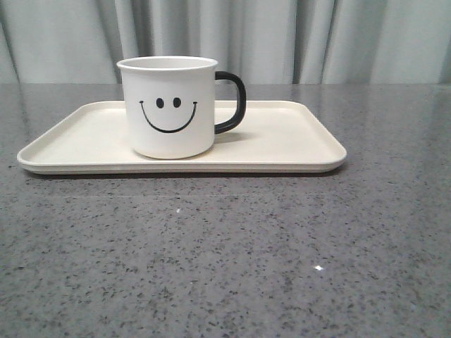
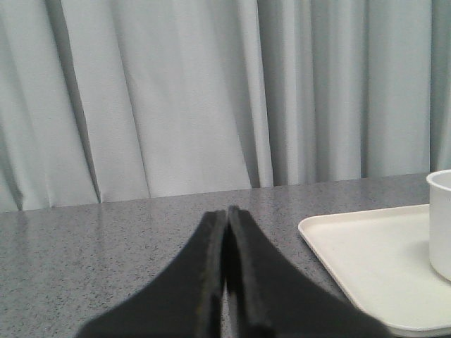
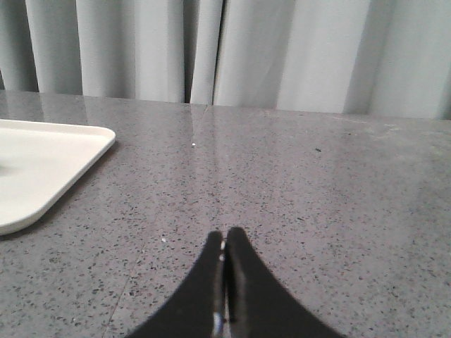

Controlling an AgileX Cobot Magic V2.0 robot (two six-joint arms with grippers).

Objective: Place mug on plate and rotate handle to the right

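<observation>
The white mug [image 1: 169, 107] with a black smiley face stands upright on the cream plate [image 1: 296, 141], left of the plate's middle. Its black handle [image 1: 232, 103] points right. Neither gripper shows in the front view. In the left wrist view my left gripper [image 2: 226, 215] is shut with nothing between its fingers, low over the grey table, with the plate's corner [image 2: 366, 253] and the mug's edge [image 2: 441, 225] off to one side. My right gripper [image 3: 225, 236] is also shut and empty over bare table, with a corner of the plate [image 3: 42, 162] apart from it.
The grey speckled table [image 1: 225, 260] spreads around the plate. Pale grey curtains [image 1: 282, 35] hang along the table's far edge.
</observation>
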